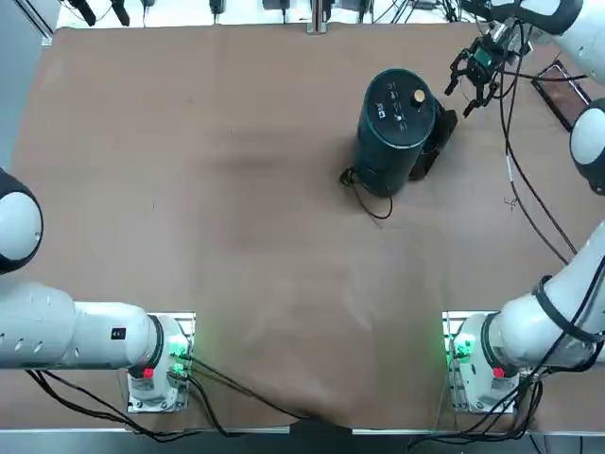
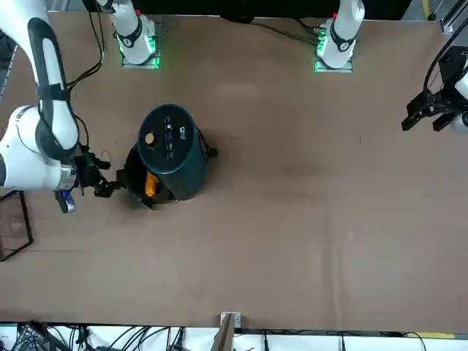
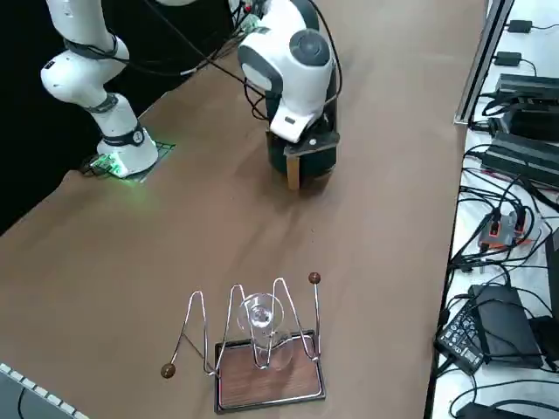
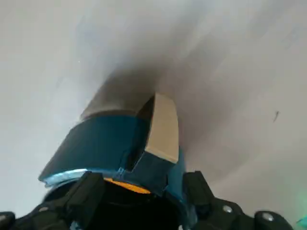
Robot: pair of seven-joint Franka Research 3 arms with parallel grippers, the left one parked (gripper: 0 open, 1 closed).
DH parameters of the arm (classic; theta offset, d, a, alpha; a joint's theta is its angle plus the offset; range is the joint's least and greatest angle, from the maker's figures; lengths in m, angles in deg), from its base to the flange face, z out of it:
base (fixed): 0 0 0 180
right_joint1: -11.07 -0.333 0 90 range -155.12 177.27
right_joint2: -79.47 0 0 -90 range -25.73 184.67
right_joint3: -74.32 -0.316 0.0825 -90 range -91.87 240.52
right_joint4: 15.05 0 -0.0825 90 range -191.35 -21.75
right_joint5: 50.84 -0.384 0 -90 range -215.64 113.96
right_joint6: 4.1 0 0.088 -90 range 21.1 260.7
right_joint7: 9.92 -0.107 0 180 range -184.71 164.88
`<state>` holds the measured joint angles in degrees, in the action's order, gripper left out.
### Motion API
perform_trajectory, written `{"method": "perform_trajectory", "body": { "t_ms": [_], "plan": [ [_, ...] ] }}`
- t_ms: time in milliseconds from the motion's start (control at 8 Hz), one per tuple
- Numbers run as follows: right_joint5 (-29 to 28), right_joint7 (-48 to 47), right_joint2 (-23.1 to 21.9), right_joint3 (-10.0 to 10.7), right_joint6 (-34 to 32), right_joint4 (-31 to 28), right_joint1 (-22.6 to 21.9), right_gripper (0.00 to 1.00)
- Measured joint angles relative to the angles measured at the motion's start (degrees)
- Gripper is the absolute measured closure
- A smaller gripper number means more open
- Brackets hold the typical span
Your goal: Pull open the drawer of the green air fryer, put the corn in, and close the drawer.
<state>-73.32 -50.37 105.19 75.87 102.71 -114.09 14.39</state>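
The green air fryer [image 1: 395, 128] [image 2: 172, 146] stands at the far right part of the table. Its drawer [image 1: 437, 140] [image 2: 137, 179] [image 4: 115, 143] is pulled out, handle [image 4: 162, 127] pointing at my right gripper. The corn [image 2: 150, 183] [image 4: 125, 186] lies inside the open drawer, a small orange cob. My right gripper [image 1: 465, 93] [image 2: 107, 179] [image 4: 142, 182] hovers just beyond and above the handle, open, holding nothing. In the right side view the arm's white wrist [image 3: 295, 61] covers most of the fryer [image 3: 306, 161].
A wire rack with a glass on a wooden tray [image 3: 262, 353] [image 1: 565, 90] [image 2: 11, 223] stands near the table's right edge, to the right of the gripper. The fryer's black cord [image 1: 371, 200] trails on the table. Power bricks and cables [image 3: 515, 96] lie off the far edge.
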Motion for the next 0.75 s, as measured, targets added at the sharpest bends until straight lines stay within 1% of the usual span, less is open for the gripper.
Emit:
{"method": "perform_trajectory", "body": {
  "t_ms": [250, 750],
  "plan": [
    [-1.8, -3.2, 1.1, 0.0, 0.7, -0.7, 2.7, 0.0],
    [-2.1, -8.6, 3.1, -0.2, 1.8, -1.7, 3.2, 0.0]
  ]
}}
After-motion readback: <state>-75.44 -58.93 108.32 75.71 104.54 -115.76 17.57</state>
